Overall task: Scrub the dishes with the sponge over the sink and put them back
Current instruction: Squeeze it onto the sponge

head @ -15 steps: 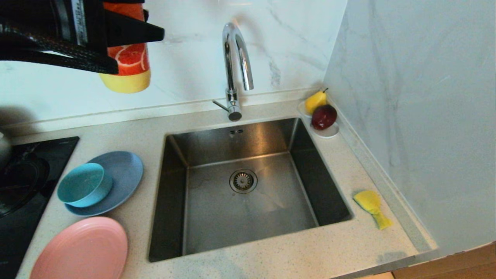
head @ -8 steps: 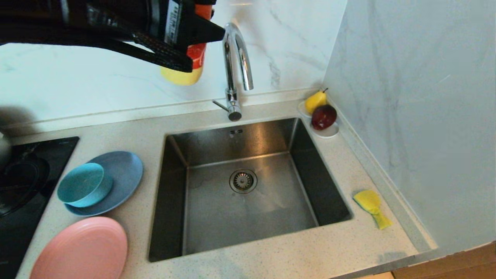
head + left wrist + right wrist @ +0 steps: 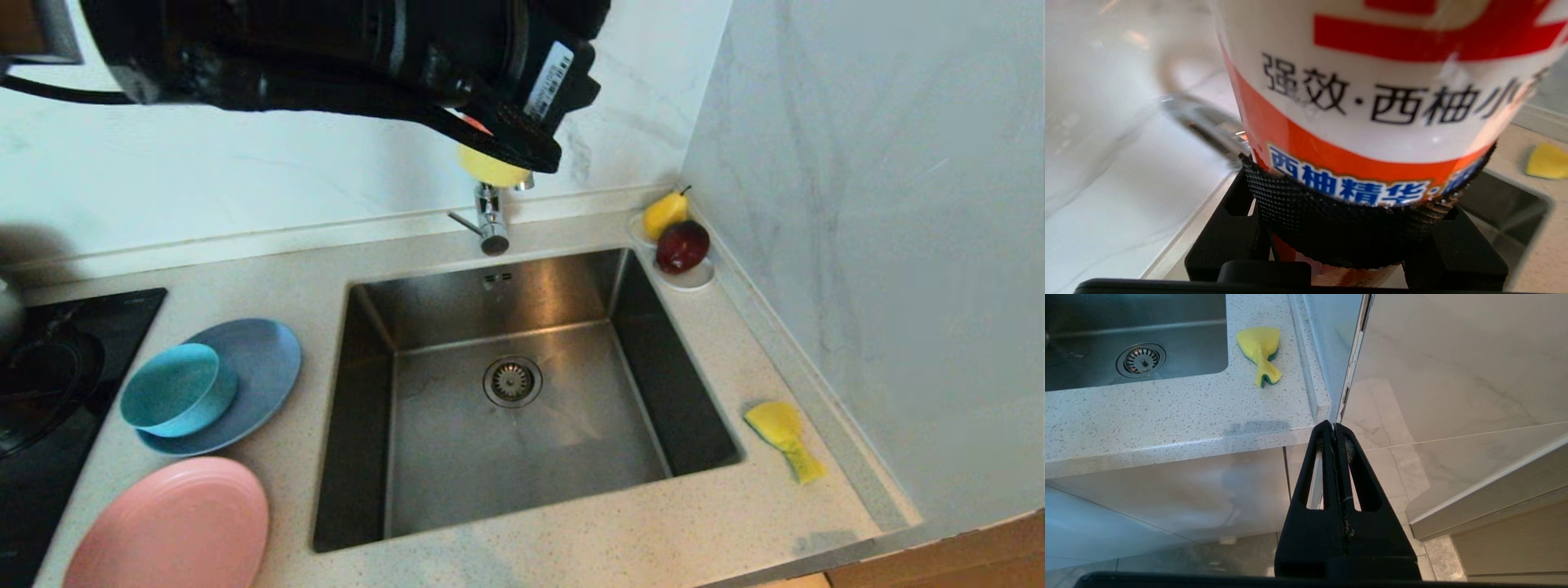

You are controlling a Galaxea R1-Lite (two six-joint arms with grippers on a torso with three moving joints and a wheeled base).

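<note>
A speckled counter (image 3: 620,535) is surrounding the sink (image 3: 522,392). The left gripper (image 3: 1349,228) is clamping a bottle (image 3: 1372,102) (orange label) above the tap (image 3: 490,220). The sponge (image 3: 784,437) is lying at the sink's four o'clock, the dishes (image 3: 204,392) at nine. The right gripper (image 3: 1336,430) is hanging closed in front of the counter edge.

Head view high above sink (image 3: 522,384); wrist views close and low, sharing its right-hand sponge (image 3: 1260,351).

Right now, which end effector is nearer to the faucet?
Left. The left end effector, holding a detergent bottle, is up beside the faucet; the right end effector hangs in front of the counter's edge.
</note>
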